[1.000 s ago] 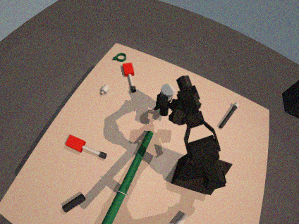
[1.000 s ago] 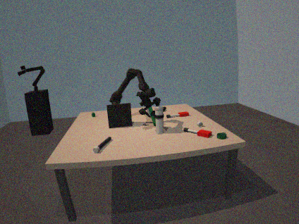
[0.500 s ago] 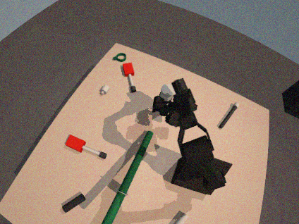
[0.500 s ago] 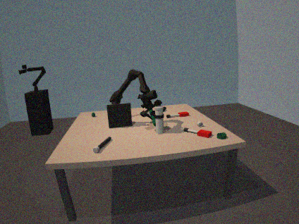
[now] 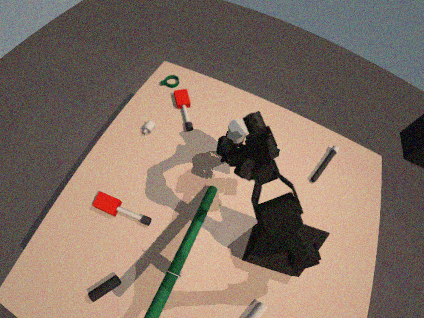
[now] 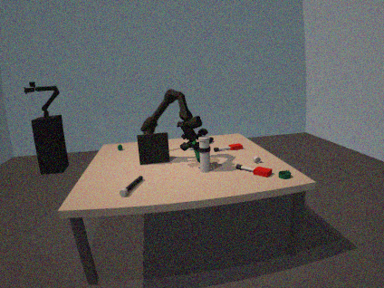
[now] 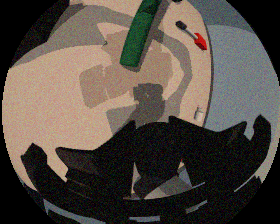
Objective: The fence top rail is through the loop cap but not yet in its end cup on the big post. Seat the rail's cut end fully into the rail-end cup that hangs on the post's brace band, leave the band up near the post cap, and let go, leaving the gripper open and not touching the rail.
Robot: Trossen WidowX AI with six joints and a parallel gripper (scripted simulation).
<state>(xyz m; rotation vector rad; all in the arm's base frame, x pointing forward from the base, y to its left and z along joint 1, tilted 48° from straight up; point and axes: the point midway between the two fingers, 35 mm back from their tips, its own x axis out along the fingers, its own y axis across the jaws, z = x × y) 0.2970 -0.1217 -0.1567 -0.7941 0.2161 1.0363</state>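
Note:
The green top rail (image 5: pixel 187 243) (image 7: pixel 143 25) lies slanted over the table, and its upper cut end stops short of the big post. The grey post (image 5: pixel 237 129) (image 6: pixel 205 158) stands upright near the table's middle, with a dark band near its top. My gripper (image 5: pixel 227 150) (image 6: pixel 192 143) (image 7: pixel 151 122) is at the post's top, on the side that faces the rail. In the wrist view its dark fingers close around a dark round part, which I take for the rail-end cup (image 7: pixel 153 147). The band itself is mostly hidden by the fingers.
Two red-handled tools (image 5: pixel 182 98) (image 5: pixel 106 203), a green ring (image 5: pixel 170 81), a small white cylinder (image 5: pixel 148 127), a dark rod (image 5: pixel 324 164), a black block (image 5: pixel 104 288) and a white cylinder (image 5: pixel 257 309) lie around the table. The arm's black base (image 5: pixel 285 238) stands right of the rail.

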